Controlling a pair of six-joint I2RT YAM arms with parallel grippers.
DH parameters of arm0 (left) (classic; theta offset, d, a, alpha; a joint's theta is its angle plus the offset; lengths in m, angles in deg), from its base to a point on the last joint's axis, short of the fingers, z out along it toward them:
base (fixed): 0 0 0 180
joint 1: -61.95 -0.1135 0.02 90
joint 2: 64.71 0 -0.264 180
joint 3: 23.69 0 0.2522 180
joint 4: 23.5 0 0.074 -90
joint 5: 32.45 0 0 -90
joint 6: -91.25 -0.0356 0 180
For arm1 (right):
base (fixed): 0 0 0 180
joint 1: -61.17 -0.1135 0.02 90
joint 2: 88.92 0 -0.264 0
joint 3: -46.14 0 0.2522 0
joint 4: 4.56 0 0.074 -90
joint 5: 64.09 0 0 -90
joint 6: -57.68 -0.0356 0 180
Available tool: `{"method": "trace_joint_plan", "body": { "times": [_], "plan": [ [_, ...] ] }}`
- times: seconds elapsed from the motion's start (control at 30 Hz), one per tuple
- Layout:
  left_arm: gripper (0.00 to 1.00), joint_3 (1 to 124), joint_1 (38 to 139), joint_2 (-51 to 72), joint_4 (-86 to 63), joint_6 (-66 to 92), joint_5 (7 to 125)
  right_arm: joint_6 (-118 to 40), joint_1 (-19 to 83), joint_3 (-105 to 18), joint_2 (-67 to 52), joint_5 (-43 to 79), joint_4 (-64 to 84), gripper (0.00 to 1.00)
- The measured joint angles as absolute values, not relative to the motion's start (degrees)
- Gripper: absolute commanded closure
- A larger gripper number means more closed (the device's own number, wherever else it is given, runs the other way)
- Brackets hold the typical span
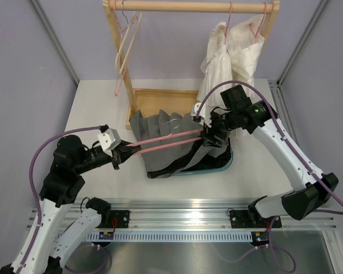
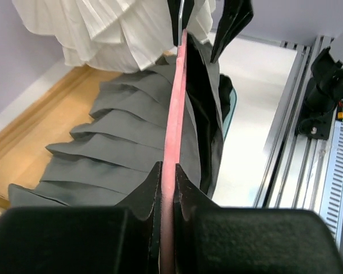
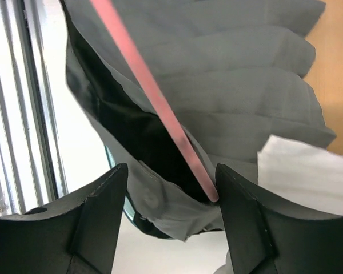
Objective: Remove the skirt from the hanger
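The grey pleated skirt (image 1: 163,128) lies across the table with one end draped over a teal tub (image 1: 227,162). A pink hanger (image 1: 166,138) runs above it, lying nearly level between my two grippers. My left gripper (image 1: 119,155) is shut on the hanger's left end; in the left wrist view the pink bar (image 2: 176,108) is pinched between the jaws (image 2: 167,165) above the pleats (image 2: 120,142). My right gripper (image 1: 210,137) stands open at the skirt's right end. In the right wrist view its fingers (image 3: 170,166) straddle the waist edge (image 3: 177,205), with the hanger bar (image 3: 143,74) beside the right finger.
A wooden clothes rack (image 1: 188,7) stands at the back with white garments (image 1: 228,54) hung on its right and empty pink hangers (image 1: 123,51) on its left. Its wooden base tray (image 1: 160,100) lies just behind the skirt. Metal rails (image 1: 177,220) run along the near edge.
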State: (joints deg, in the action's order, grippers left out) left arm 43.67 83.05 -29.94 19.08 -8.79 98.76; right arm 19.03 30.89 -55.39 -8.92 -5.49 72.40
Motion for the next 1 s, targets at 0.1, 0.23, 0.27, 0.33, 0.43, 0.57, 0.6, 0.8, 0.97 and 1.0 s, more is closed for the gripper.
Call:
{"method": "trace_joint_plan", "body": {
  "times": [0.1,0.23,0.27,0.33,0.43,0.57,0.6,0.8,0.97,1.0],
  "plan": [
    [1.0,44.59,83.0,-32.54,19.38,-7.61,98.06,18.11,32.77,-55.34,-8.92,-5.45,71.94,0.31],
    [1.0,47.08,83.0,-34.64,19.64,-6.15,97.14,16.01,33.12,-53.42,-8.94,-5.49,69.42,0.31],
    [1.0,47.72,83.0,-35.14,20.02,-5.93,96.79,15.49,33.45,-52.65,-8.94,-5.53,68.81,0.31],
    [1.0,48.59,83.0,-36.39,20.85,-5.66,95.77,14.68,34.45,-51.69,-8.94,-6.45,68.22,0.31],
    [1.0,48.76,83.0,-38.75,21.74,-5.07,93.89,14.81,36.4,-51.41,-9.14,-9.73,67.79,0.3],
    [1.0,48.44,83.0,-40.89,22.11,-4.2,91.68,16.8,37.34,-51.26,-12.15,-14.12,68.57,0.26],
    [1.0,48.11,83.0,-41.0,22.05,-3.92,91.15,17.41,37.34,-51.54,-13.46,-14.74,69.18,0.24],
    [1.0,43.74,83.0,-39.41,20.02,-1.47,90.08,21.65,37.34,-58.36,-19.74,-16.53,72.31,0.15],
    [1.0,40.81,82.94,-35.86,15.29,-0.27,92.2,25.72,37.34,-59.74,-23.34,-20.33,72.66,0.04],
    [1.0,40.35,82.94,-35.23,14.07,-0.18,93.23,26.42,37.34,-59.71,-23.67,-21.03,72.66,0.04]
  ]
}}
